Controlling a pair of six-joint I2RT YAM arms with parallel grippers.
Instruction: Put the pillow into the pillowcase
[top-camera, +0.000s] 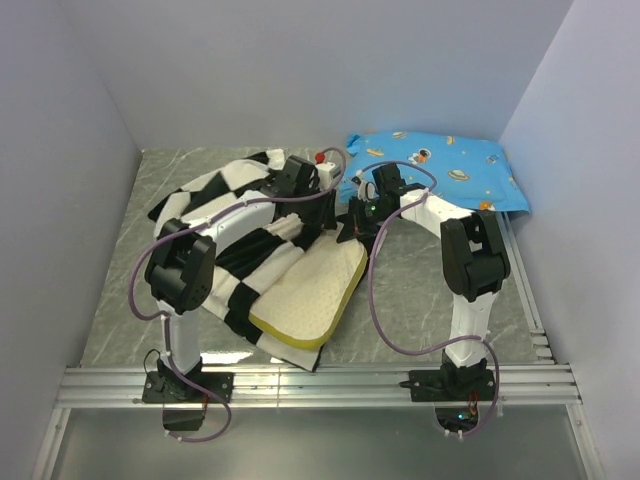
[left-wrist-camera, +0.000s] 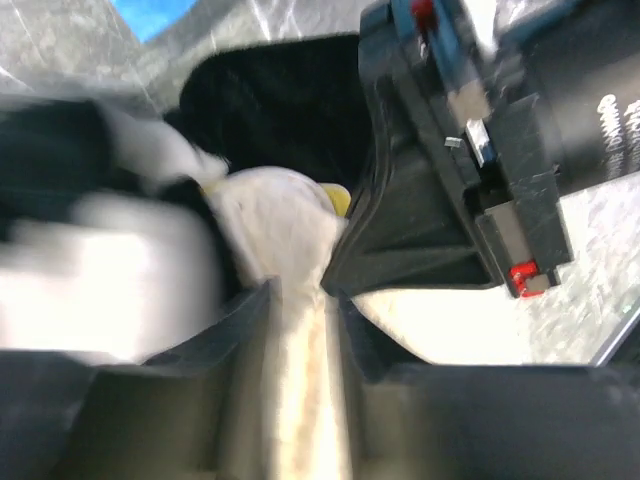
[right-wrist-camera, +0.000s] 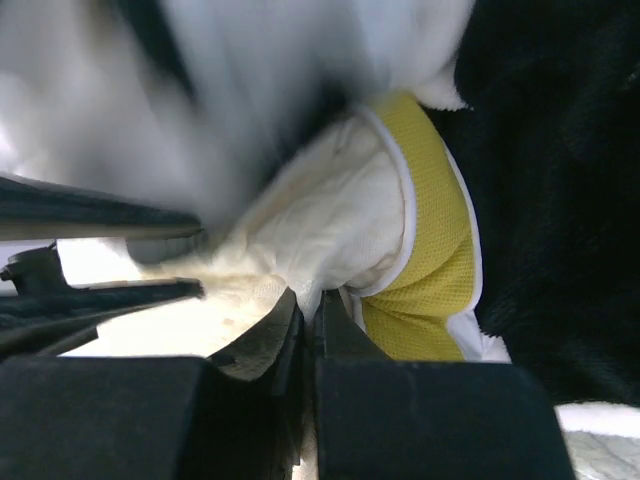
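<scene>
The cream pillow (top-camera: 312, 288) with its olive-yellow edge lies at the middle front, its far end outside the mouth of the black and white checkered pillowcase (top-camera: 222, 192). My left gripper (top-camera: 318, 215) is opening around a fold of the pillow's cream fabric (left-wrist-camera: 290, 230), which runs between its fingers (left-wrist-camera: 245, 320). My right gripper (top-camera: 352, 228) is shut on the pillow's corner (right-wrist-camera: 340, 215), beside its yellow mesh edge (right-wrist-camera: 430, 260). Black pillowcase fabric (right-wrist-camera: 560, 150) lies right next to that corner. The two grippers sit close together at the pillow's far end.
A blue cartoon-print pillow (top-camera: 440, 165) lies at the back right against the wall. White walls close in the grey marbled table (top-camera: 420, 290) on three sides. A metal rail (top-camera: 320, 385) runs along the near edge.
</scene>
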